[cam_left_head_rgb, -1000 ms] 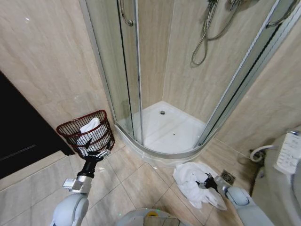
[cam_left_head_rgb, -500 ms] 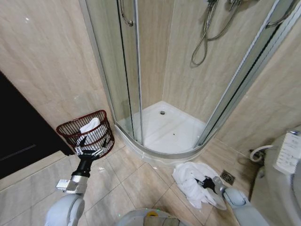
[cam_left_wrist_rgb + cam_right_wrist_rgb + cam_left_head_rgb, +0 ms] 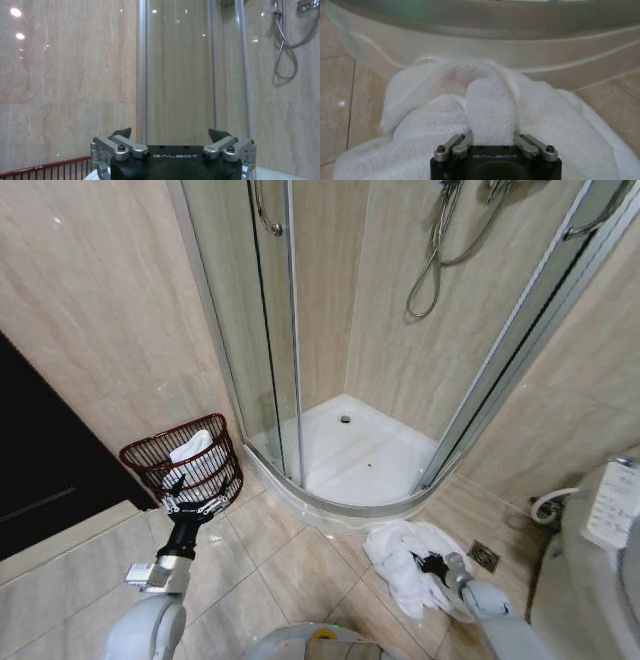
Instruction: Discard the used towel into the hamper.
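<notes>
Plainly "GALBOT"-marked, the right gripper point(image 3: 492, 140) jaws pinch a fluffy white towel point(image 3: 485, 108) fold; the left gripper point(image 3: 192, 502), jaws spread, fronts the red hamper point(image 3: 150, 455).

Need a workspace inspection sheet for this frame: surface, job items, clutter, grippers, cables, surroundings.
Surface: beige tiled floor, dry-looking.
Job's things: white towel crumpled on the floor by the shower tray; hamper against the wall, white cloth already inside.
Clutter: nothing seen.
Grippers: left gripper open, just in front of the hamper; right gripper down on the towel, a fold between its fingers.
Cables: shower hose hanging on the wall; white hose beside the toilet.
Surroundings: glass shower doors, floor drain.
</notes>
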You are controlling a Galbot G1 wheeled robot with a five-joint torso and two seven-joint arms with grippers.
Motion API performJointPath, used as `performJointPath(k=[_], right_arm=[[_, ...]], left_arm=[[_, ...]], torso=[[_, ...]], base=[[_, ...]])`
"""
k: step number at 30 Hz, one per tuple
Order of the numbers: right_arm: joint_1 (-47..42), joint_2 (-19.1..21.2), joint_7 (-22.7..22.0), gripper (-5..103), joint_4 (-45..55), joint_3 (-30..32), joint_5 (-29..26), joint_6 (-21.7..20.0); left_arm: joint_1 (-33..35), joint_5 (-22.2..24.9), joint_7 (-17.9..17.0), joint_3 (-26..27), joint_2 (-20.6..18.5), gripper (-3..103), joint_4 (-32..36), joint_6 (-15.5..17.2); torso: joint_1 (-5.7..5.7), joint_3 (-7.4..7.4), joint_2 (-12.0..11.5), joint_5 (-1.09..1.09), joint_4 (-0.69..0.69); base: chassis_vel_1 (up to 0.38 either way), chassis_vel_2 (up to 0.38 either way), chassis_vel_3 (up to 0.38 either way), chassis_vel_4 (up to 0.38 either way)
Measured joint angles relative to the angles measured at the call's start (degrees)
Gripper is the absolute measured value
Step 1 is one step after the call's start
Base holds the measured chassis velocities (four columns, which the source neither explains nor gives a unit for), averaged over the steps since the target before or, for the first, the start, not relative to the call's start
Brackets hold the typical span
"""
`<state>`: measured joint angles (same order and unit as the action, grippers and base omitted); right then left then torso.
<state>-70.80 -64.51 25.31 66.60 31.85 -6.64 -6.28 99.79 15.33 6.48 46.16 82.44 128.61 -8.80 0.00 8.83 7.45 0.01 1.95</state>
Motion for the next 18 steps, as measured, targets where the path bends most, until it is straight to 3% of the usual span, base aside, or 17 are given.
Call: performJointPath(k=[6, 10, 18], right_arm=[[-2.54, -1.96, -7.06, 19, 3.37, 1.57, -4.8, 2.19], [-6.89, -4.32, -14.73, 19, 9.75, 4.16, -8.42, 6.86], [-16.13, -8.16, -16.12, 19, 26.39, 13.52, -11.97, 11.6]], left_arm=[[-0.09, 0.15, -0.07, -0.22, -0.08, 100, 0.06, 0.16], [0.05, 0.3, -0.37, -0.61, -0.08, 100, 0.96, 0.24], [0.09, 0.91, -1.4, -1.76, -1.24, 100, 2.77, 0.87]], torso=[[0.0, 0.0, 0.0, 0.02, 0.01], [0.0, 0.0, 0.0, 0.02, 0.02], [0.0, 0.0, 0.0, -0.02, 0.0]], base=[[0.0, 0.0, 0.0, 0.0], [0.0, 0.0, 0.0, 0.0], [0.0, 0.0, 0.0, 0.0]])
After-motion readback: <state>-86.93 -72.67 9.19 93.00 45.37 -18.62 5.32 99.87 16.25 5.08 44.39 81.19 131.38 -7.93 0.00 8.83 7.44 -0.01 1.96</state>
